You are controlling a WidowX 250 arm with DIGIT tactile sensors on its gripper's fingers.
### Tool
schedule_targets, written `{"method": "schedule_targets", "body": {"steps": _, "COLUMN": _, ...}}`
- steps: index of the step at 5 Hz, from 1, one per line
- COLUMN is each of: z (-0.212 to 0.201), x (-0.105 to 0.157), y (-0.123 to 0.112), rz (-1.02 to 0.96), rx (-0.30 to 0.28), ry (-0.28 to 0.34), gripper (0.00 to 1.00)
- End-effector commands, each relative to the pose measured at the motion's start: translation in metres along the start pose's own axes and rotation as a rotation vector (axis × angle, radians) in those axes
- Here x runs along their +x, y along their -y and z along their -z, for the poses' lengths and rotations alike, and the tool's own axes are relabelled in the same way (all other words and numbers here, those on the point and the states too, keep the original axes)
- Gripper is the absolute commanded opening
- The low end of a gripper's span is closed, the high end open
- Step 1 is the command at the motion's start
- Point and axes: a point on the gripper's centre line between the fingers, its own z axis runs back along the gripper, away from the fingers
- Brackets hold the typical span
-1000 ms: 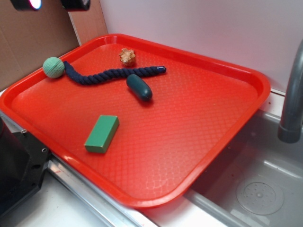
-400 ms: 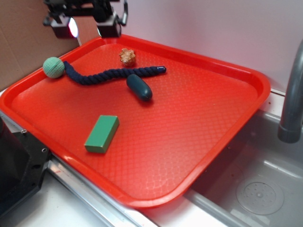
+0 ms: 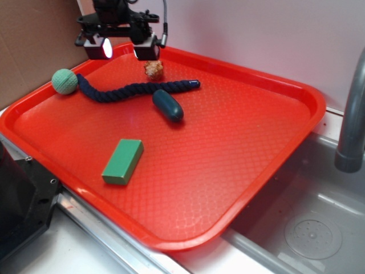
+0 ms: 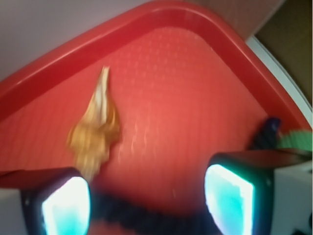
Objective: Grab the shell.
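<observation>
We see the black gripper hovering, fingers apart, beside the small tan-orange ridged seashell on the red plastic tray; the wrist view alone shows the shell's pointed tip.

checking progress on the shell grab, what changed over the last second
The end effector came down into view from the top left and moved right toward the shell; it now hangs open just left of it, holding nothing. The shell, green ball, navy rope, dark green capsule-shaped piece and green block all lie where they were on the red tray.
</observation>
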Motion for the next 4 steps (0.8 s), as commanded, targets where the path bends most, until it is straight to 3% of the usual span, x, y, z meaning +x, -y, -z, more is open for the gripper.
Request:
{"method": "schedule_targets", "body": {"steps": 1, "z": 0.015, "x": 0.017, "y": 0.025, "rz": 0.134, "rx": -0.118, "ry": 0.024, "gripper": 1.0}}
{"method": "schedule_targets", "body": {"steps": 2, "z": 0.024, "x": 0.024, "y": 0.028, "rz": 0.145, "rx": -0.143, "ry": 0.01, "gripper": 1.0}}
{"method": "schedule_targets", "body": {"steps": 3, "z": 0.03, "x": 0.029, "y": 0.028, "rz": 0.127, "rx": -0.129, "ry": 0.001, "gripper": 0.67}}
{"method": "schedule_targets", "body": {"steps": 4, "z": 0.031, "x": 0.029, "y": 0.025, "rz": 0.098, "rx": -0.122, "ry": -0.007, "gripper": 0.0}}
